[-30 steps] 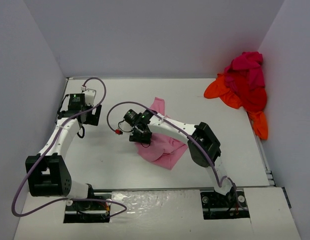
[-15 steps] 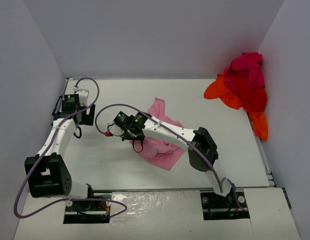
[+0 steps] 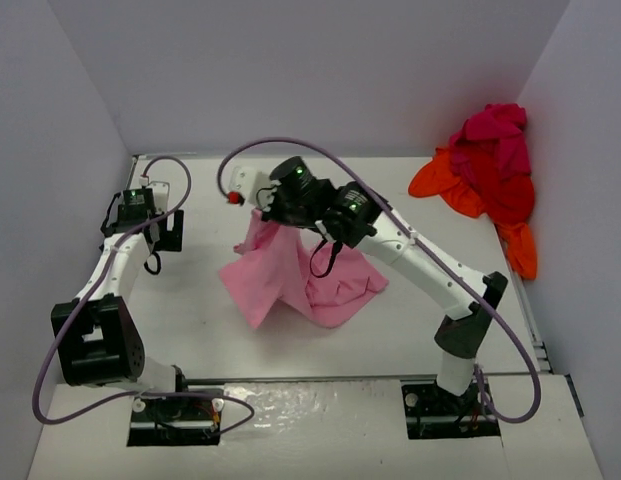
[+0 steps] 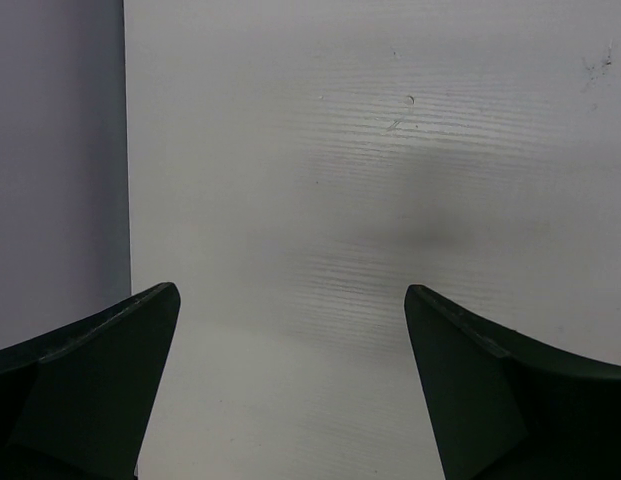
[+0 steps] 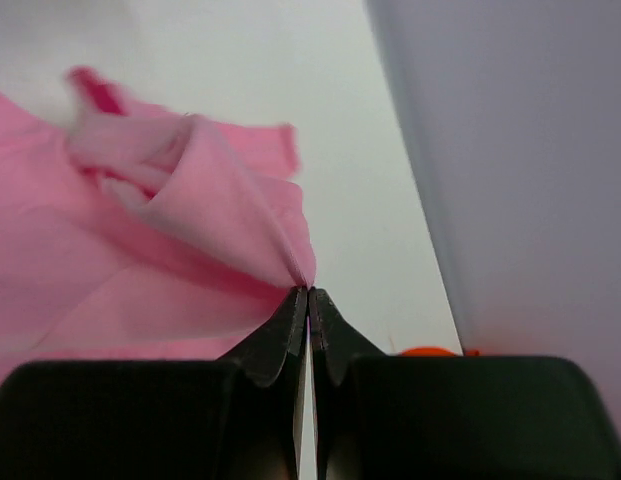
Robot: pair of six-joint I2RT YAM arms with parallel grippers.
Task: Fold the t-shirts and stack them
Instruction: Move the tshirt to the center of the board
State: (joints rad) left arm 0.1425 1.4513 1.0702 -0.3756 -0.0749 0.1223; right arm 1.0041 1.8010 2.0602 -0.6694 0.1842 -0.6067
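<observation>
A light pink t-shirt (image 3: 290, 275) hangs in the middle of the table, lifted at its top with its lower part resting on the surface. My right gripper (image 3: 265, 212) is shut on a pinch of the shirt's edge; the right wrist view shows the closed tips (image 5: 308, 292) gripping the pink cloth (image 5: 140, 260). A heap of orange, red and magenta t-shirts (image 3: 485, 170) lies at the far right corner. My left gripper (image 3: 142, 232) is open and empty over bare table at the far left; its fingers (image 4: 470, 380) frame only the white surface.
Grey walls enclose the table on the left (image 3: 60, 200), back and right. The left wall also shows in the left wrist view (image 4: 50, 160). A purple cable (image 3: 320, 160) loops above the right arm.
</observation>
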